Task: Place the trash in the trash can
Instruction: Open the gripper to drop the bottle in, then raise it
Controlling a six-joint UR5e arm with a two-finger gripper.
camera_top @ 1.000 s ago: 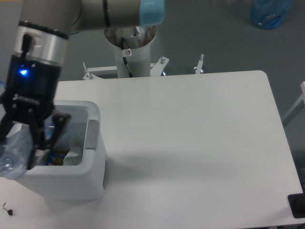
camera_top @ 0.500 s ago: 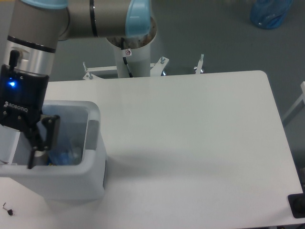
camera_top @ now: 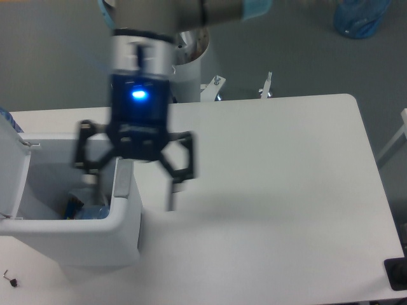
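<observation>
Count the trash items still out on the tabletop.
0. The table shows none; the open gripper is empty. Items lie inside the trash can, partly hidden.

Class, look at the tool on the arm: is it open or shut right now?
Open. The tool has its two fingers spread wide apart with nothing between them, hanging over the trash can's right rim.

Gripper [camera_top: 131, 185]: black body, white lettering too motion-blurred to read, bright blue LED lit on its face. Two black linkage fingers [camera_top: 177, 166], angular. Silver-grey cylindrical wrist section above it. Arm links grey with a light-blue joint cap [camera_top: 254, 7]. White cylindrical base column [camera_top: 188, 67], small red-and-white tag, probably a sticker.
</observation>
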